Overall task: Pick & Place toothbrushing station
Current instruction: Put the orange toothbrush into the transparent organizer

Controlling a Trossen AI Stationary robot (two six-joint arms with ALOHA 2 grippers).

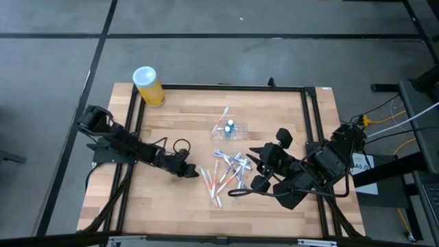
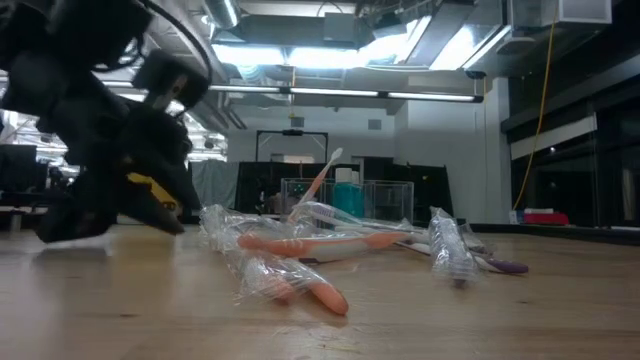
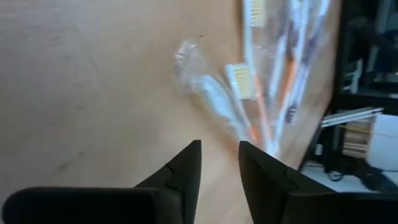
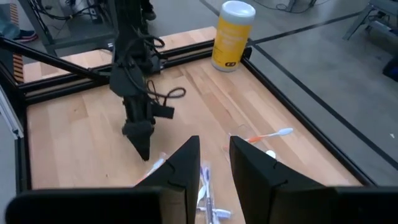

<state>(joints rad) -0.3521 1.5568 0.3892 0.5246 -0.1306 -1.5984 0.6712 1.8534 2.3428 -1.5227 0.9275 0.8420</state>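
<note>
Beyond both arms' slightly parted, empty jaws, toothbrushing station [image 1: 229, 127] well apart, past the toothbrushes [image 1: 226, 175].

High view straight down; low view level at tabletop; both share toothbrushes [image 1: 226, 175]; wrist views close.

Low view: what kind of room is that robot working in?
Probably a lab or workshop. Bare pipes and strip lights run overhead, a metal frame edges the wooden table, and a yellow cable hangs down.

Wooden table [image 1: 171, 199], scattered toothbrushes [image 1: 223, 175], yellow cylinder [image 1: 148, 86], seemingly clear holder [image 1: 228, 127]
</note>
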